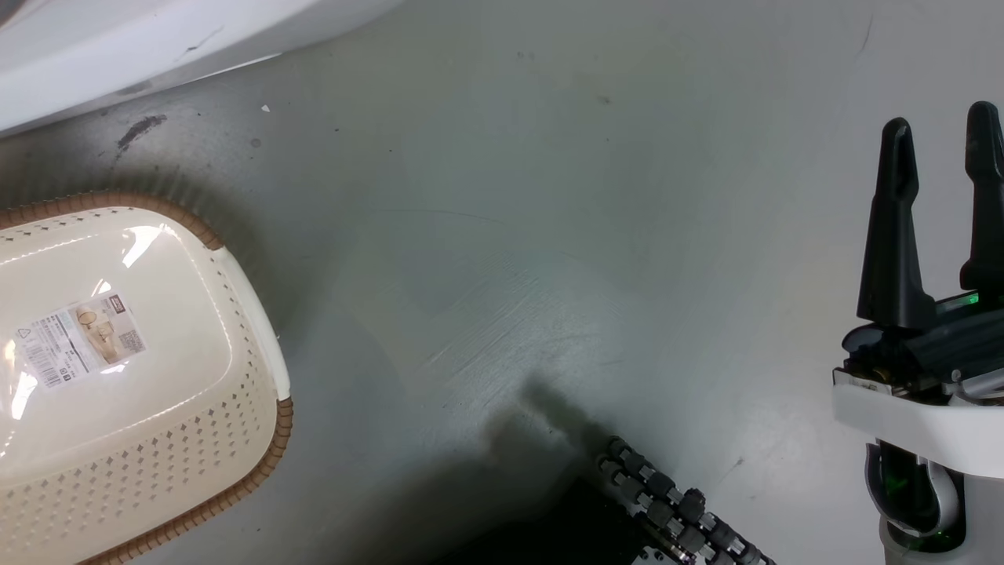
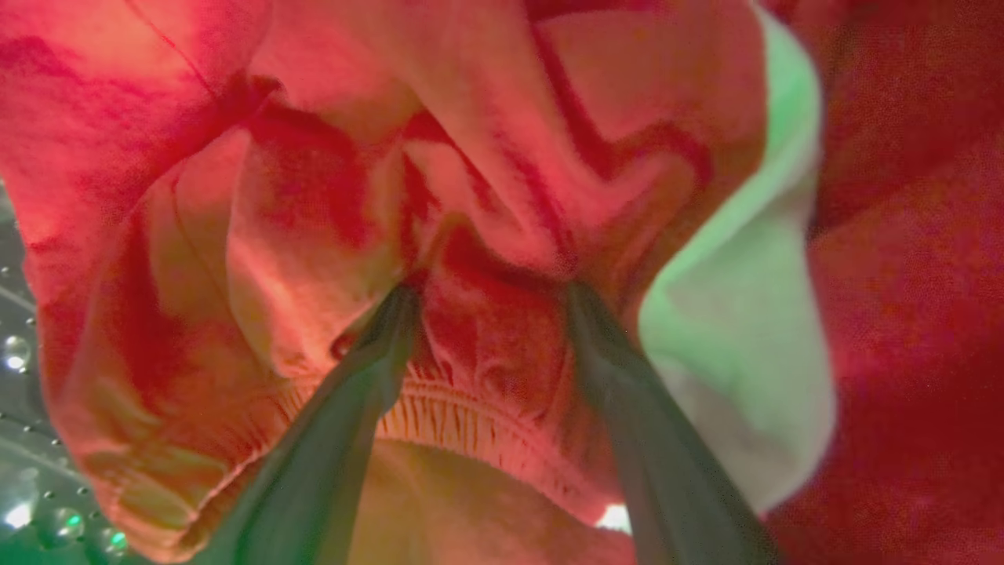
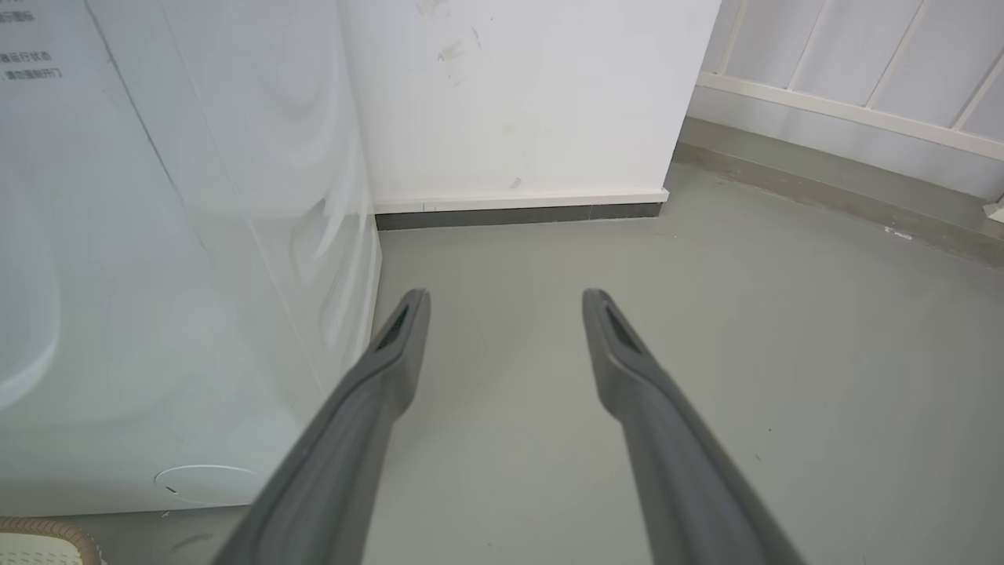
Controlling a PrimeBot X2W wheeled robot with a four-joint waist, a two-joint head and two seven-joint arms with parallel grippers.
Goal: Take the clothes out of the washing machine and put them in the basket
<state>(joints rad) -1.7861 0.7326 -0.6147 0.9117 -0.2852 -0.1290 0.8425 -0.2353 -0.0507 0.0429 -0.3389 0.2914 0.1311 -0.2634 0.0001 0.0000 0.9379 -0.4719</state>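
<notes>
Two left fingers [image 2: 337, 439] stand spread apart, with their tips pressed into the clothes [image 2: 502, 196]. A fold of red fabric and a ribbed hem lie between the tips, and the fingers are not clamped on it. A pale band of the garment lies at 3 o'clock from the tips. At 8 o'clock in the left wrist view, a strip of perforated steel drum [image 2: 16, 353] shows beside the fabric.

In the head view, the basket [image 1: 278, 439] stands on the grey floor [image 1: 510, 235] at 9 o'clock, with a paper label [image 1: 78, 339] on its base. The washing machine [image 1: 118, 55] lies at 11 o'clock. The right fingers [image 1: 894, 235] are at 3 o'clock, parted and holding nothing, above bare floor. In the right wrist view, the washing machine panel is at 9 o'clock and a white wall [image 3: 510, 102] is at 12 o'clock.
</notes>
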